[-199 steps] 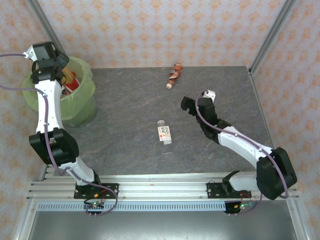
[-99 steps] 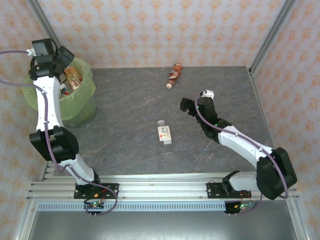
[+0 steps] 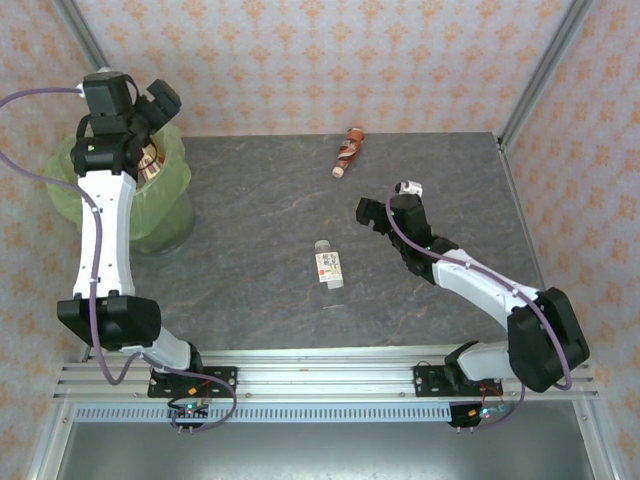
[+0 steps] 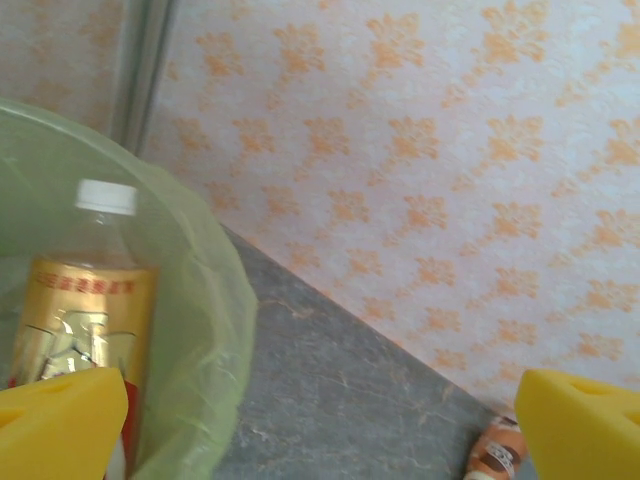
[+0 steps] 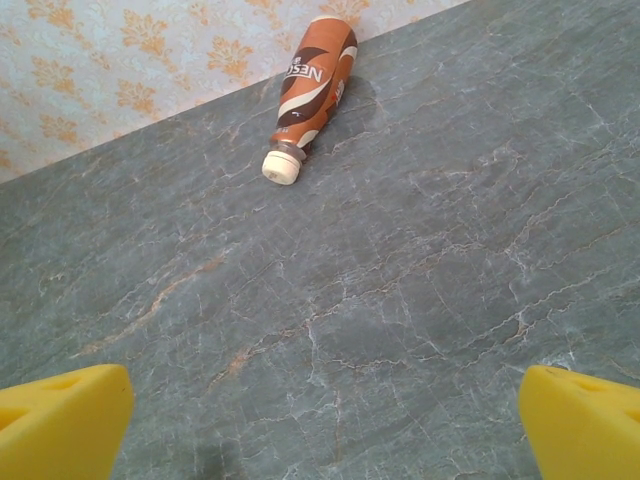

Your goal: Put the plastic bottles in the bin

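Note:
The bin (image 3: 168,205), lined with a light-green bag, stands at the table's far left. An amber bottle (image 3: 150,160) with a white cap stands inside it, seen in the left wrist view as the amber bottle (image 4: 85,310) behind the bin's liner (image 4: 215,330). My left gripper (image 3: 160,103) hangs open and empty above the bin's far right rim; in its own view the left gripper (image 4: 320,430) spans the bin's rim and part of the table. A brown-red bottle (image 3: 347,150) lies near the back wall. A clear bottle (image 3: 329,264) with a red and white label lies mid-table. My right gripper (image 3: 372,218) is open and empty to the right of it, facing the brown-red bottle (image 5: 310,80).
Patterned walls close the table at the back and sides, with a metal post (image 3: 535,70) at the far right corner. Bare grey stone lies between the bin and the two loose bottles. The brown-red bottle (image 4: 497,455) peeks in at the left wrist view's lower right.
My left gripper opened over the bin and the amber bottle dropped in. The left arm then rose and swung right. The right gripper crept slightly left.

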You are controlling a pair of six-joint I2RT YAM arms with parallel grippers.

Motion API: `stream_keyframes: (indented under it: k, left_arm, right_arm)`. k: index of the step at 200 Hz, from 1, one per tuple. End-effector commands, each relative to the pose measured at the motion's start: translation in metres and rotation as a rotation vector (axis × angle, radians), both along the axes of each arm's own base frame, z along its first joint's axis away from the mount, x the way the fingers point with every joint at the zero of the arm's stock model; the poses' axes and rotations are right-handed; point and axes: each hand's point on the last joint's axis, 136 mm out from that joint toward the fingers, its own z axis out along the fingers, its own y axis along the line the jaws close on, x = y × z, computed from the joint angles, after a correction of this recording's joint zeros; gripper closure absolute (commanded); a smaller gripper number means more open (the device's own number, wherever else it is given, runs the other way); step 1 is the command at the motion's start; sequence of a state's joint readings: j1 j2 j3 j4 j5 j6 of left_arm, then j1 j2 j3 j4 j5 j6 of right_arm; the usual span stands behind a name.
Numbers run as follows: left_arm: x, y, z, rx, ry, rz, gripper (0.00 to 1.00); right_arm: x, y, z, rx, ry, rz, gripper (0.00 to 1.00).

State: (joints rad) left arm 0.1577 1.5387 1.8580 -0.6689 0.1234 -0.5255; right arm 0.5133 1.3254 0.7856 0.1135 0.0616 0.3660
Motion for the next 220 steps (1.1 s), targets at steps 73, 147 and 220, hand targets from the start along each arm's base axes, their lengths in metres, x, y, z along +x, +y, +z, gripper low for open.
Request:
stream_keyframes:
  k: [73, 147, 220]
  left_arm:
    - [-0.038, -0.17, -0.097, 0.056, 0.124, -0.158, 0.0]
    - [-0.086, -0.295, -0.202, 0.105, 0.36, -0.319, 0.0]
    - [-0.104, -0.355, -0.287, 0.178, 0.604, -0.419, 0.0]
  right_arm:
    - [-0.004, -0.045, -0.012, 0.031, -0.021, -0.244, 0.01]
    - [-0.025, -0.064, -0.027, -0.004, -0.03, -0.226, 0.01]
    - [-0.033, -0.08, -0.023, -0.067, -0.08, -0.256, 0.01]
